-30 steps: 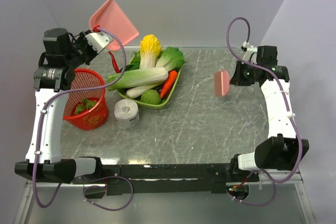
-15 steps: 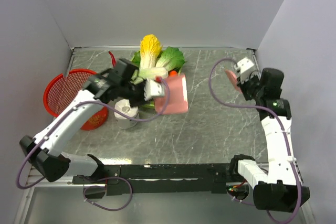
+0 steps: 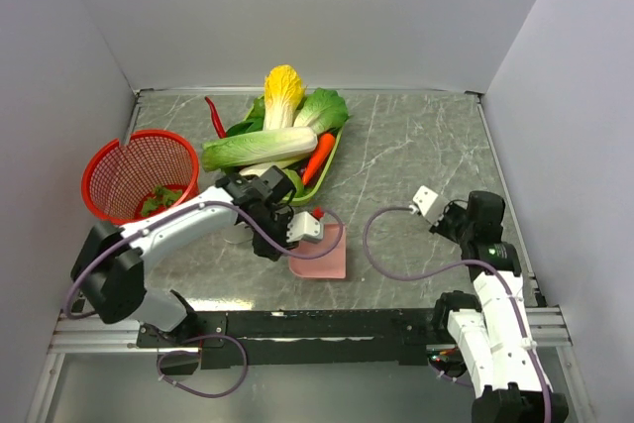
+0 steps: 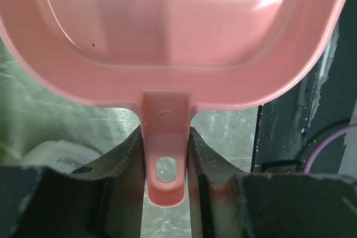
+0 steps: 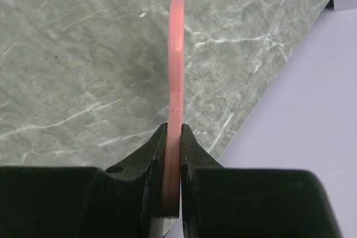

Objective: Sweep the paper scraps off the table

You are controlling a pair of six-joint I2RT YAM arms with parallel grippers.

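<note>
greenish leafy bits by the look of them, down in the bottom of the red basket at the left of the worktop. left hand clamped narrow on the handle of the pink dustpan, pan stretching to the right along the near edge, low at the front of the worktop, just in front of the green tray of vegetables; touching the surface or not, cannot tell. right hand pinched tight on a thin pink flat piece, seen edge-on, held over the worktop near its right edge, well apart from the dustpan
</note>
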